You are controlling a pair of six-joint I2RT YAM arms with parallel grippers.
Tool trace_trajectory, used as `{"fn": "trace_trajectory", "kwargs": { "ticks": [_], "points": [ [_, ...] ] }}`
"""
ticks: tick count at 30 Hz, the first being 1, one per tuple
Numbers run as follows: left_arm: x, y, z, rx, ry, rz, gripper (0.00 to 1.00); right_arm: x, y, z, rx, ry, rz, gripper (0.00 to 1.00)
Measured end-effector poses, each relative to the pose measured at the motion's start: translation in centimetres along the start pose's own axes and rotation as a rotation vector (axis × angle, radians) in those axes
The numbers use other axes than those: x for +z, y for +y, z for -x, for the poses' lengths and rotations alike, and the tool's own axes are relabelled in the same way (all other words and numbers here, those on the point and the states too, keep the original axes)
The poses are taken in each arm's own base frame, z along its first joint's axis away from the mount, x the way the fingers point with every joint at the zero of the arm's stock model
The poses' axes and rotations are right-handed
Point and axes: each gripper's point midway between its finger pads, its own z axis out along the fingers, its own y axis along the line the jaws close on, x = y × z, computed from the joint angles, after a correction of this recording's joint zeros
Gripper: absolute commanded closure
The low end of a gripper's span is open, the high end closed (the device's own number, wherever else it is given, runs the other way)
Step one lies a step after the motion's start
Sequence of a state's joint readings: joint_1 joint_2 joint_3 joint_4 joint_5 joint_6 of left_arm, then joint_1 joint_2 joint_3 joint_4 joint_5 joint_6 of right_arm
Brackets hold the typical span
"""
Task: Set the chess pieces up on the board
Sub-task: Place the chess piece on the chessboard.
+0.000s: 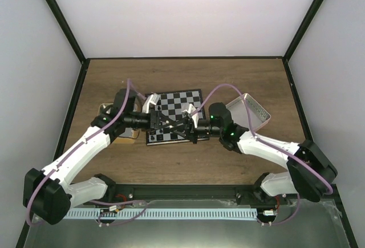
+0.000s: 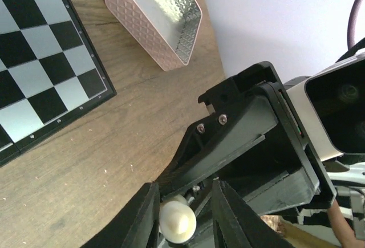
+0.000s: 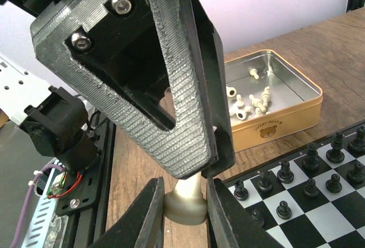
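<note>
You had the right gripper (image 3: 185, 211) clamped on the base of a cream chess piece (image 3: 183, 199) over the board's (image 1: 177, 102) 6 o'clock edge, its long axis seemingly pointing toward 9 o'clock, where the left gripper (image 2: 183, 216) bracketed its head, grip unclear.

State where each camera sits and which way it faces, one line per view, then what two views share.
Top external: above and behind the bases, looking down at the board; left arm and right arm show.
Left wrist: looks along the left gripper, past the board, toward the pink tray.
Right wrist: looks along the right gripper toward the tan tin.
Shared: both wrist views show one cream piece between their jaws.
</note>
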State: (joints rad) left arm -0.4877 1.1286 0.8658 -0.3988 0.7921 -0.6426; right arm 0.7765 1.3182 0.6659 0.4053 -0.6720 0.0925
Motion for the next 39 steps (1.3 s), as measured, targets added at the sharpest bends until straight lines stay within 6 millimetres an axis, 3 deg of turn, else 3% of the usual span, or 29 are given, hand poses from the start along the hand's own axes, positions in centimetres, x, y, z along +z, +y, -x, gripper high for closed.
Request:
{"fn": "trace_trajectory", "kwargs": {
  "ticks": [3, 5, 11, 16, 21, 25, 28, 33, 36, 39],
  "points": [
    [0.0, 0.4, -0.1, 0.004, 0.007, 0.01, 0.9, 0.1, -0.2, -0.1, -0.001, 0.002, -0.004, 0.9],
    [0.1, 0.9, 0.1, 0.002, 0.008, 0.022, 0.92, 0.2, -0.4, -0.1, 0.003, 0.005, -0.007, 0.85],
    [0.3, 1.5, 0.5, 0.012, 0.008, 0.05, 0.92, 0.5, -1.5, -0.5, 0.017, 0.011, -0.057, 0.55],
    [0.5, 1.8, 2.9, 0.051, -0.041, 0.113, 0.92, -0.2, -3.8, -0.8, 0.048, -0.014, -0.201, 0.35],
    [1.4, 5.1, 5.6, 0.05, -0.092, 0.285, 0.92, -2.1, -5.9, -2.2, 0.091, -0.027, -0.372, 0.32],
    [2.0, 7.8, 7.0, 0.076, -0.124, 0.449, 0.92, -4.7, -7.9, -2.6, 0.147, -0.064, -0.543, 0.31],
    [3.3, 8.7, 7.8, 0.129, -0.132, 0.559, 0.92, -7.3, -9.8, -2.8, 0.226, -0.103, -0.707, 0.31],
    [7.6, 9.3, 8.4, 0.246, -0.109, 0.702, 0.92, -13.7, -13.2, -4.1, 0.42, -0.171, -1.044, 0.29],
    [10.3, 9.9, 7.9, 0.304, -0.074, 0.757, 0.92, -16.8, -13.8, -5.0, 0.498, -0.193, -1.187, 0.29],
    [12.8, 10.5, 7.2, 0.345, -0.042, 0.79, 0.92, -19.3, -13.7, -4.7, 0.546, -0.231, -1.287, 0.29]
  ]
}}
